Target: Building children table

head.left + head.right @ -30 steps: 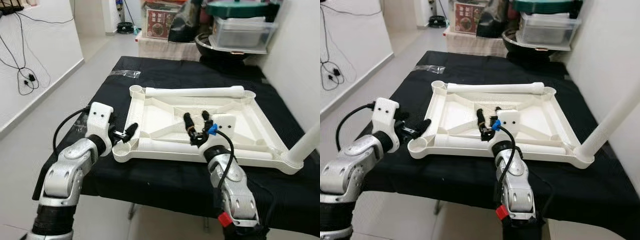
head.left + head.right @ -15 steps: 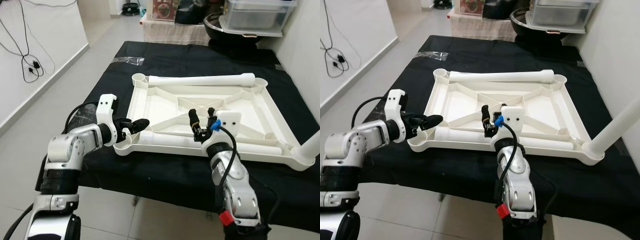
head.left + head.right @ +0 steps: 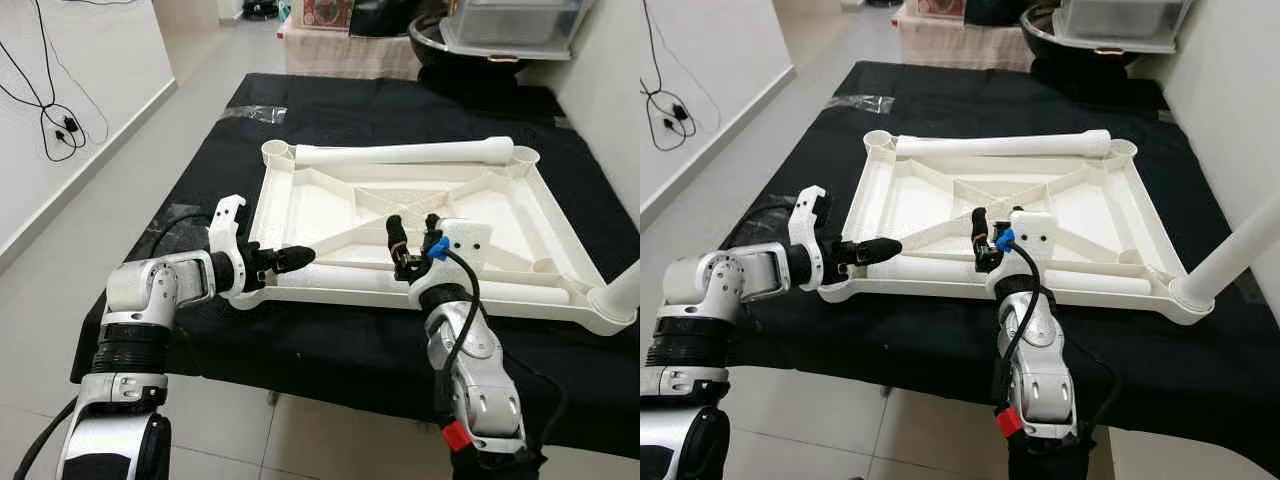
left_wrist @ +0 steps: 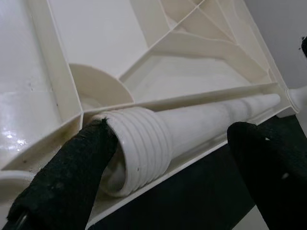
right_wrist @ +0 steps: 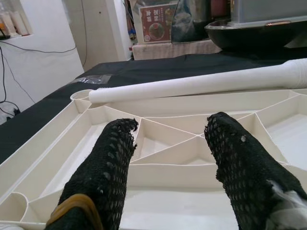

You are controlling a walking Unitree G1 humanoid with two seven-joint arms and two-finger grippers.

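My left gripper (image 4: 163, 158) is spread around the threaded end of the near table leg (image 4: 192, 129), one finger touching the threads, the other apart. Risk: closing off-centre could roll the leg against the tabletop (image 3: 330, 215) rim. The leg's long axis runs away from that pincer, tapering toward my right gripper (image 3: 412, 240) — also spread, empty, hovering just above the tabletop's ribs.
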